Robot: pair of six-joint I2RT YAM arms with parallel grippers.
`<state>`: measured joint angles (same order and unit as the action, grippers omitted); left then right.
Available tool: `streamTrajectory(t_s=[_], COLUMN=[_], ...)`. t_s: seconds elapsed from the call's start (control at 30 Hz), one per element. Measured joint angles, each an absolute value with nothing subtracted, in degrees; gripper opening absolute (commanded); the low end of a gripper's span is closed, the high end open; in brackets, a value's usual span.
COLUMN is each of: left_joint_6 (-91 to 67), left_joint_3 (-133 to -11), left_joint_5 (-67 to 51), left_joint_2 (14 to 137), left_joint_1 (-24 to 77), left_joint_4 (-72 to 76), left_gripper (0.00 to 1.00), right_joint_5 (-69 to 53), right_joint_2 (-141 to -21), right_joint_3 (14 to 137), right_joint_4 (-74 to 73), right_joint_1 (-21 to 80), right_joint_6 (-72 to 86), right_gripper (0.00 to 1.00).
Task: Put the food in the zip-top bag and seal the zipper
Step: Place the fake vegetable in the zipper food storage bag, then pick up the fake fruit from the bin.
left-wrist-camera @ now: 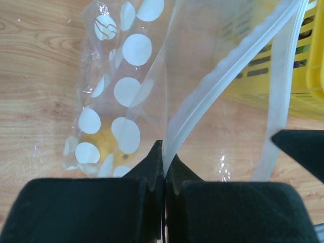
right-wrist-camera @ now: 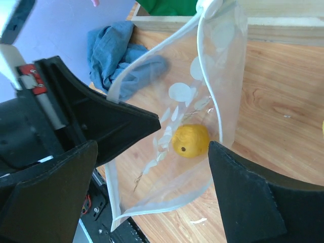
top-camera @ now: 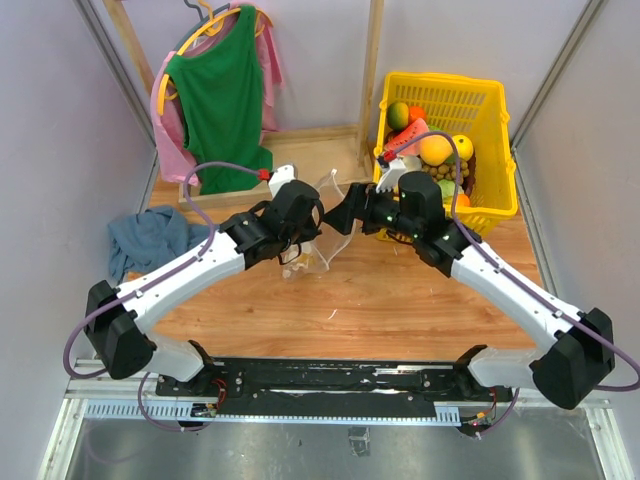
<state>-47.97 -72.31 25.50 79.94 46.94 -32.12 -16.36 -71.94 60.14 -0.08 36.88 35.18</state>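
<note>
Right wrist view: the zip-top bag [right-wrist-camera: 202,101], a yellow round fruit [right-wrist-camera: 190,140] low inside it, sits between the wide-spread, empty fingers of the right gripper [right-wrist-camera: 153,146]. The left gripper [left-wrist-camera: 163,167] is clenched on the zipper [left-wrist-camera: 217,76]. From above, both wrists hide most of the bag.

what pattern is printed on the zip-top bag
White polka dots on the clear zip-top bag, clearest in the left wrist view.
</note>
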Motion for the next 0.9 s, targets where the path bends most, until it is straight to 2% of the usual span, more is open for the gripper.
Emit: streamTrajectory(t_s=[0.3, 0.47, 0.63, 0.9], left_joint_6=[-44.93, -43.53, -42.22, -40.73], left_joint_3=[-70.61, -70.61, -70.85, -71.35], left_joint_5=[28.47, 29.69, 30.92, 31.62], left_joint_2=[78.24, 78.11, 78.08, 78.00], left_joint_1=[46.94, 46.94, 46.94, 46.94], left_joint_4=[-31.66, -32.58, -33.76, -35.31], left_gripper=[0.00, 0.00, 0.00, 0.00], right_joint_5=[-12.25, -7.49, -3.38, -3.84], right_joint_2=[-70.83, -71.40, -75.07, -82.41], right_joint_3=[71.75, 79.57, 84.97, 87.66], right_joint_4=[-12.78, -22.04, -29.58, -35.83], right_joint_1=[36.91, 34.57, 28.38, 16.21], right_joint_6=[23.77, 16.29, 11.62, 10.66], right_gripper=[1.00, 0.98, 0.98, 0.99])
